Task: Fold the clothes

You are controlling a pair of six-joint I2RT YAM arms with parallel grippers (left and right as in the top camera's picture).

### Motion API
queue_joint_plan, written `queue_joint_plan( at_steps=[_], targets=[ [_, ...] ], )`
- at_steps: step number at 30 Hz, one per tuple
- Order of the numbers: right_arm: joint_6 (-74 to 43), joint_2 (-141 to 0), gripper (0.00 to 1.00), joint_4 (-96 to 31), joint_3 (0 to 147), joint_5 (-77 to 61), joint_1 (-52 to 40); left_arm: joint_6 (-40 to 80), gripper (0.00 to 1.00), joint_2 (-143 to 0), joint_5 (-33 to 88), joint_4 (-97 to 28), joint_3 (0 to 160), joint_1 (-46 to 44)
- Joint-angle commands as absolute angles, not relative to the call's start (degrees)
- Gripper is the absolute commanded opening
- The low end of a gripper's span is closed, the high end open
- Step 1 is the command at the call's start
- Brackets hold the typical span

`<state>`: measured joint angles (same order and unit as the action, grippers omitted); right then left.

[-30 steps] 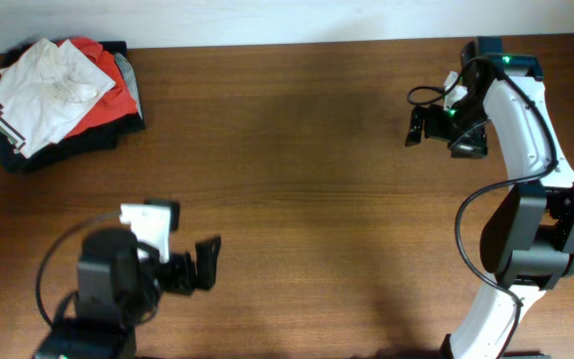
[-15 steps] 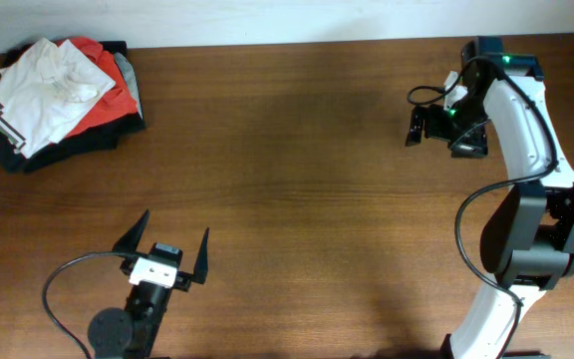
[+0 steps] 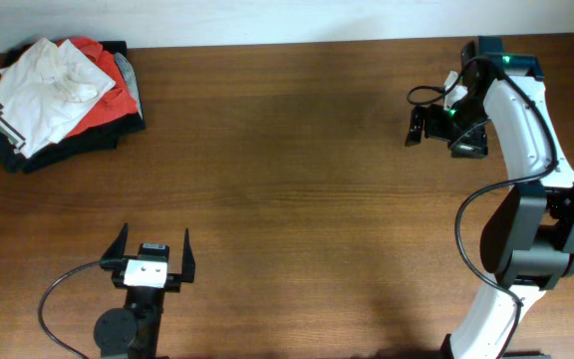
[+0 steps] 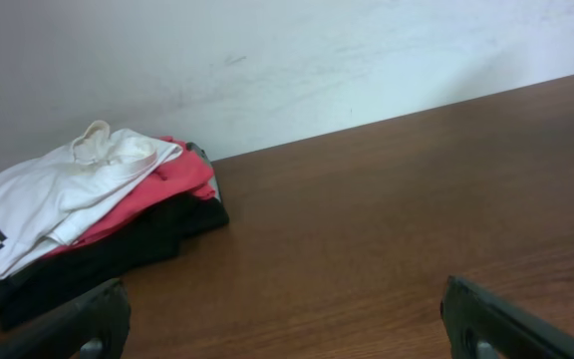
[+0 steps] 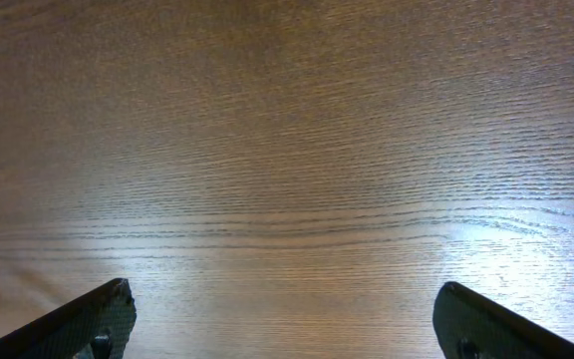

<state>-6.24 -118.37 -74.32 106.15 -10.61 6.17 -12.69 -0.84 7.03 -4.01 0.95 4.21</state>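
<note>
White T-shirt (image 3: 33, 95), thin crumpled cotton, tops folded pile (image 3: 96, 140); L hand (image 3: 153, 247) & R hand (image 3: 415, 127) spread.

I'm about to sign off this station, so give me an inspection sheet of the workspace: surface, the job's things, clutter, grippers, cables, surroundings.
Surface: brown wood-grain table; no stains seen.
Job's things: white T-shirt lies crumpled on top of a pile at the far left corner, not yet spread out or folded.
Clutter: red shirt and dark garments lie under it in the same pile.
Grippers: left gripper open and empty, near the front edge; right gripper open and empty, above bare wood at the far right.
Cables: black cable loops beside the left arm; another black cable runs along the right arm.
Surroundings: pale wall behind the table's far edge.
</note>
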Motion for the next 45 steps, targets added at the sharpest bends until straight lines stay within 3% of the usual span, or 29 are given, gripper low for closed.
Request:
queue_joint_plan(
  at_steps=[1, 26, 28, 32, 35, 41, 45],
  targets=[
    [-6.42, -118.58, 0.99, -74.32, 105.93, -10.92, 6.02, -13.41, 0.99, -0.3, 6.15, -4.1, 0.49, 4.4],
    [-5.91, -118.48, 0.99, -73.14, 105.93, -8.49, 5.58, -13.39, 0.99, -0.3, 6.15, -4.12, 0.54, 4.4],
    [-5.76, -116.25, 0.99, -70.04, 105.93, -6.83, 3.9, -13.39, 0.99, -0.3, 6.15, -4.12, 0.54, 4.4],
    [8.82, -107.9, 0.99, -63.42, 105.93, -6.17, -3.79, -13.39, 0.99, -0.3, 6.15, -4.12, 0.54, 4.4],
    [9.65, -101.86, 0.99, -64.12, 105.91, 0.1, -7.35, -13.39, 0.99, -0.3, 6.15, -4.12, 0.54, 4.4],
    [9.69, -96.29, 0.99, -64.03, 105.41, 0.12, -7.4, -13.39, 0.99, -0.3, 6.15, -4.12, 0.54, 4.4],
    [11.38, -87.48, 0.99, -55.88, 94.32, 0.47, -7.4, -13.39, 0.99, -0.3, 6.15, -4.12, 0.54, 4.4]
  ],
)
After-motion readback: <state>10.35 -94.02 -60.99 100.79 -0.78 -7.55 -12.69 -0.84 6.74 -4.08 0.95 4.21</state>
